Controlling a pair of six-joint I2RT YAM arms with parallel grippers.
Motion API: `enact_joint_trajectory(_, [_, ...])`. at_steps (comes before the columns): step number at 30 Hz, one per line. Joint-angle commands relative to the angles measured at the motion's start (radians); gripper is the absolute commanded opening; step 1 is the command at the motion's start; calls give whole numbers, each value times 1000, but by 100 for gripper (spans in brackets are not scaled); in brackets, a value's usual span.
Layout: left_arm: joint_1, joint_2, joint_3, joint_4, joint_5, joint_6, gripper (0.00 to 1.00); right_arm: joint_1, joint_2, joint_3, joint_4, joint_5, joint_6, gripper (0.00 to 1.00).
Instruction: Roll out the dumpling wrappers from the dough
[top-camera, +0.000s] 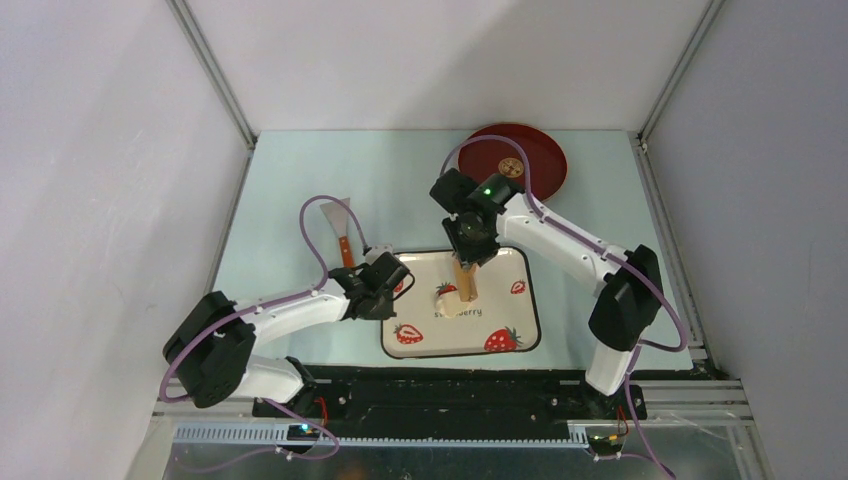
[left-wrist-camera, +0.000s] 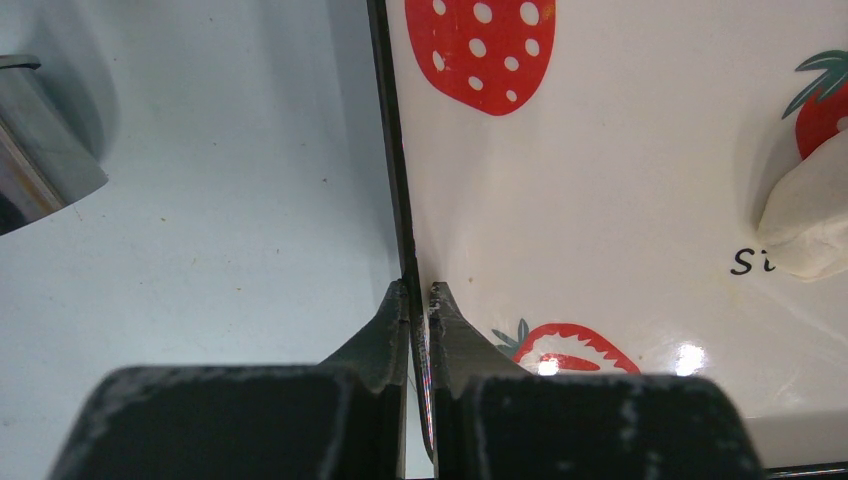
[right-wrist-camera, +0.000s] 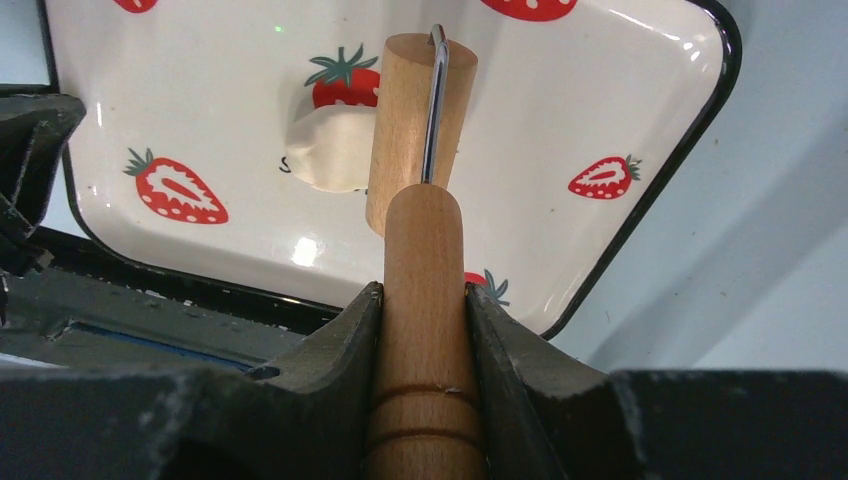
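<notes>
1. From above: the left pincer (top-camera: 398, 284) is clenched on the strawberry plate (top-camera: 528, 300) at its left rim, I'd judge to steady it. The right pincer (top-camera: 465, 262) grasps the wooden roller (top-camera: 466, 284) at mid-plate.
2. Left wrist: its fingers pinch the black rim, and the dough (left-wrist-camera: 808, 215) lies far right.
3. Right wrist: the roller's long axis runs straight out from the pincer, down toward the plate. The dough, a rounded lump with no clear direction, touches its left side.
</notes>
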Motion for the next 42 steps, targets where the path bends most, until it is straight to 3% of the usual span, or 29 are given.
enact_joint_trajectory(1, [-5,45,-48,-105,-20,32,2,9,-4,46,-18,11,21,0])
enact_joint_trajectory(25, [-5,42,-50,-105,-21,30,2,5,22,-126,103,-35,21,0])
enact_joint_trajectory(42, [-5,46,-47,-104,-20,34,2,31,25,-61,72,-31,25,0])
